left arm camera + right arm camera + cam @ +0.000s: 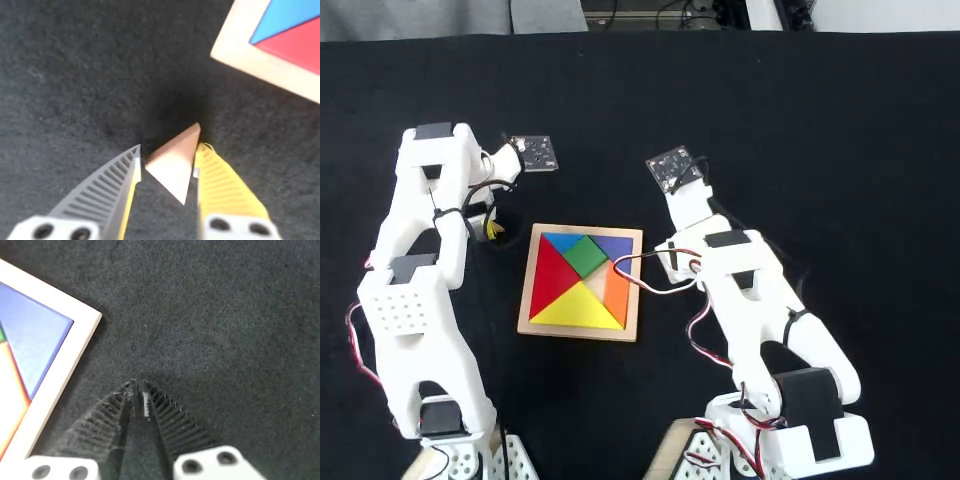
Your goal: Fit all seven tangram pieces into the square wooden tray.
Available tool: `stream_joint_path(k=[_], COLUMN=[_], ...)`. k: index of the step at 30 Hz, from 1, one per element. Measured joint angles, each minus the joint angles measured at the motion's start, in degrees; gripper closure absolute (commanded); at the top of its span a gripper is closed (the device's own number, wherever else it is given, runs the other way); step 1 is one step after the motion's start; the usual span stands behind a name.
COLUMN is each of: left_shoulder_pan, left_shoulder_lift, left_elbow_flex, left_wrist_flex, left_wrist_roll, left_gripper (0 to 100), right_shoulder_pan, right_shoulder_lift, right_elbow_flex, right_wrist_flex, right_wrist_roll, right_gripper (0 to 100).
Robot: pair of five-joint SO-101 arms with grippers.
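Observation:
The square wooden tray [526,300] lies between the two arms and holds blue, green, purple, red, yellow and orange pieces. A small bare triangle of tray floor [603,279] shows beside the orange piece. Left of the tray, my left gripper [169,150] is closing on a small pale triangle piece [172,170], with the grey and yellow fingers at its two sides. The yellow finger [493,229] shows under the left arm. My right gripper [137,386] is shut with nothing in it, just off the tray's corner [85,322] by the purple piece [35,340].
Black cloth covers the table [820,150]. The tray's rim [250,60], with blue [290,20] and red [300,47] pieces inside, lies a short way from the pale triangle. A red and white cable [650,285] from the right arm hangs over the tray's right edge.

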Motion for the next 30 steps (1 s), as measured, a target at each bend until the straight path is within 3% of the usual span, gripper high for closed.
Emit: stream_joint_path(k=[6,11,15,20,23,30], left_shoulder_pan=[2.3,6.7,11.9,18.4,22.2,29.1], left_shoulder_lift=[-6.7,-11.3,-14.5,-15.1,-15.1,-9.3], left_elbow_flex=[-3.0,-3.7,-4.0,-4.0,-4.0,-4.0], left_wrist_flex=[10.4,17.0,22.2,22.9,22.9,22.4], left_wrist_roll=[1.6,10.9,24.2,45.2,56.6,83.2], left_gripper=[95,97,97,97,97,97], right_shoulder_pan=[0.0,0.0,0.0,0.7,5.0,15.6], right_shoulder_lift=[0.0,0.0,0.0,0.0,0.0,0.0], right_elbow_flex=[0.0,0.0,-0.4,-1.5,-2.5,-5.8], right_wrist_flex=[0.0,0.0,1.8,3.0,3.0,3.0], right_wrist_roll=[0.2,0.2,0.2,0.3,0.0,-8.7], right_gripper=[98.7,98.7,98.7,98.7,98.7,98.7])
